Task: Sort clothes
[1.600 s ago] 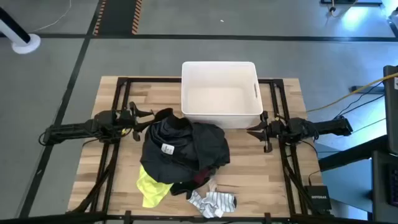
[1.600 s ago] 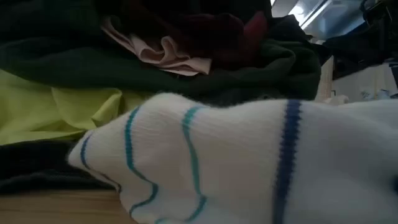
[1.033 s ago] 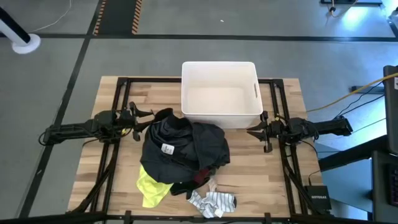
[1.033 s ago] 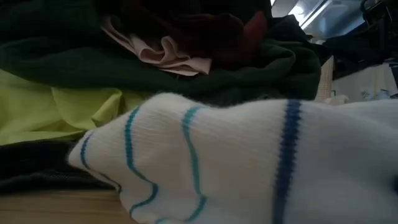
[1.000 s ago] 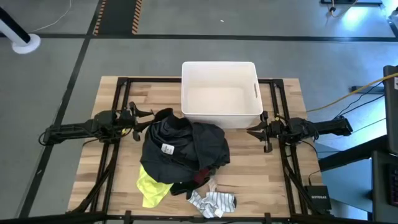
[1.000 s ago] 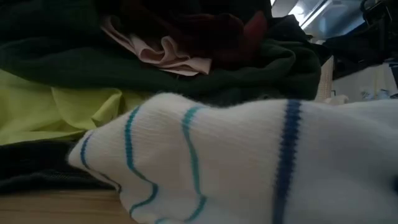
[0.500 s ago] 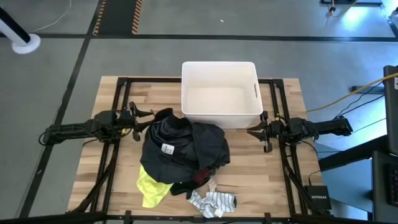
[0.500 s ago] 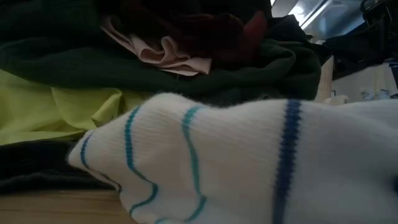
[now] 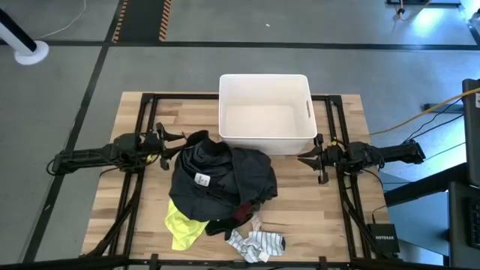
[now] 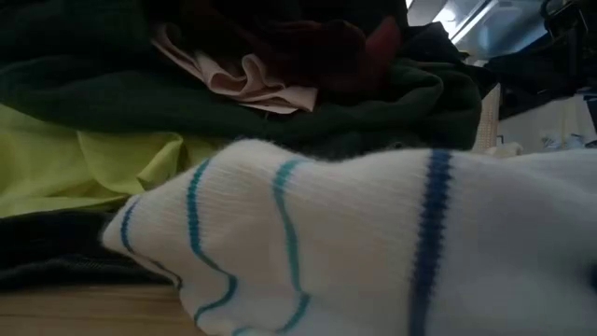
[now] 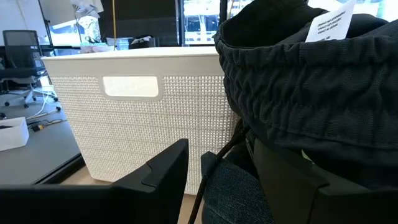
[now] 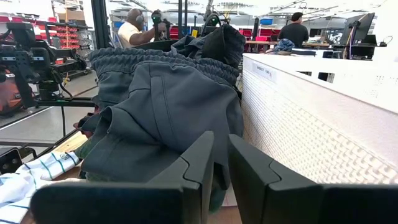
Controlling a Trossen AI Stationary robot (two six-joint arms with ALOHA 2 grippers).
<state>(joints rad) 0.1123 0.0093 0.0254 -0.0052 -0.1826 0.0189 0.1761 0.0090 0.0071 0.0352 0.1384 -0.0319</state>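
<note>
Looks like the sort hasn't really kicked off yet, nothing's been picked and the white bin (image 9: pixel 264 112) is bare inside. Going left to right across the counter (image 9: pixel 146 225): the left end effector (image 9: pixel 174 139) is held raised at the left edge of the clothes (image 9: pixel 221 187), fingers apart, with the dark waistband of the top garment right in front of it in the left wrist view. My guess is the next move is a short reach forward to pinch that waistband, one layer only, or it'll drag the whole heap.

The heap itself is mid-counter, just in front of the bin: black garment (image 9: pixel 202 169) with a white tag on top, dark green (image 9: pixel 255 176) beside it, a bit of maroon (image 9: pixel 241 214) poking out underneath, neon yellow (image 9: pixel 182 225) at the front-left, and the striped piece (image 9: pixel 259 244) lying at the front edge.

The right end effector (image 9: pixel 304 158) waits by the bin's right front corner, fingers nearly together with a narrow gap, holding nothing.
</note>
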